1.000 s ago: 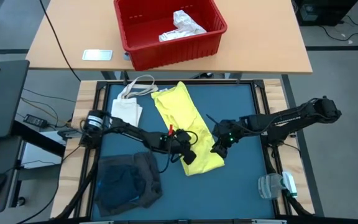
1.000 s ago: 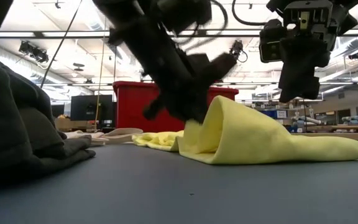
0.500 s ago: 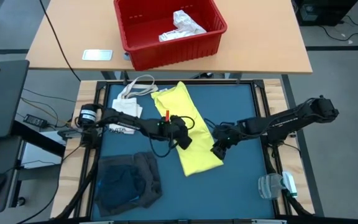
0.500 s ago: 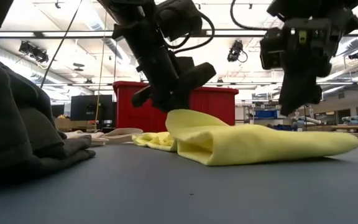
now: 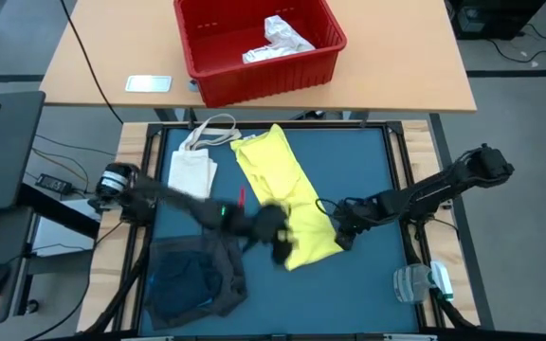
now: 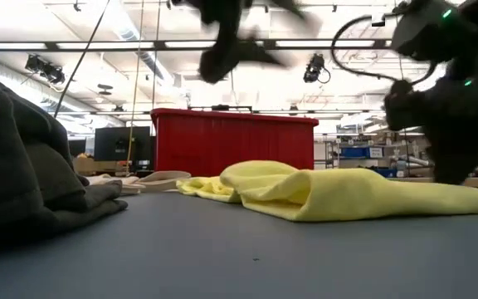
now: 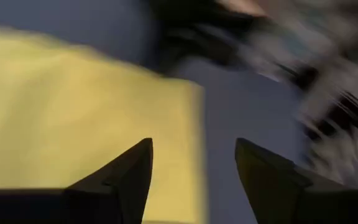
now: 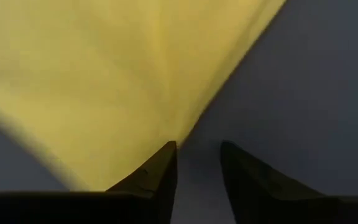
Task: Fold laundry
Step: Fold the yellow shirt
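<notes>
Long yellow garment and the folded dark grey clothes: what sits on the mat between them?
Seen from above, only the blurred left pincer over bare blue mat.

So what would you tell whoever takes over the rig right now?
Left gripper: open, empty, above the yellow garment.
Right gripper: open, low at that garment's right edge, nothing between the fingers.
Yellow garment lies mid-mat, its near end doubled over.
Dark pile sits crumpled at the near-left corner.
A white garment is in the red bin.
Left: finish the yellow one, then fold the rest.
</notes>
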{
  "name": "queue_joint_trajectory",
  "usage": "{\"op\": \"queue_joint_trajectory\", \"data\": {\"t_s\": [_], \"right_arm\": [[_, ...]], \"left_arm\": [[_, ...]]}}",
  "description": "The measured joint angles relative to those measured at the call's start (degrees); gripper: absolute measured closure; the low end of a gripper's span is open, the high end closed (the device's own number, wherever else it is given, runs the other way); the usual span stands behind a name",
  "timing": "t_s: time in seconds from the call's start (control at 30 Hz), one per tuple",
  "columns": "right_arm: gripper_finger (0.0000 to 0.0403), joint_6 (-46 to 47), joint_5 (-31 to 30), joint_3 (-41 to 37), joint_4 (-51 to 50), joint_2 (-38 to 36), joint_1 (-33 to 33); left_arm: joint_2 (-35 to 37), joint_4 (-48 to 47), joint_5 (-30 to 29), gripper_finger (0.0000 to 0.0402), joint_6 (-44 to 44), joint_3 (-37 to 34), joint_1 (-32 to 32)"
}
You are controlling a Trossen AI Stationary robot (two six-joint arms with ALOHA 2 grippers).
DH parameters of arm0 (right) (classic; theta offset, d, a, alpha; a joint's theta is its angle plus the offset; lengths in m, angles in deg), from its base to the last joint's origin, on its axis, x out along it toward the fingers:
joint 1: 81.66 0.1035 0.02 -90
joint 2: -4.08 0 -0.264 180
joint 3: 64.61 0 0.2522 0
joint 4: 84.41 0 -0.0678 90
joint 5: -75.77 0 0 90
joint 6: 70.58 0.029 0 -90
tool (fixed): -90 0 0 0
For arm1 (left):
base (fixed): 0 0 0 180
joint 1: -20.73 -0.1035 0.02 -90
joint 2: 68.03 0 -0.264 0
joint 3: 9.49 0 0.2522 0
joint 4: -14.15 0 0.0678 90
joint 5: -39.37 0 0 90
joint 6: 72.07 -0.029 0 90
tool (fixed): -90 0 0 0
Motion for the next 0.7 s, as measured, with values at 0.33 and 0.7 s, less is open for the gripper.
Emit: {"op": "queue_joint_trajectory", "data": {"t_s": [0.33,0.7], "right_arm": [[0.0277,-12.6,-0.9,4.7,-1.7,-7.6,13.3],[0.0241,-39.2,-12.2,4.7,0.2,0.3,22.9]], "left_arm": [[-11.4,11.0,-11.0,0.0164,-13.9,0.1,12.9],[-24.0,-3.7,-11.4,0.0127,-19.1,14.6,9.3]]}}
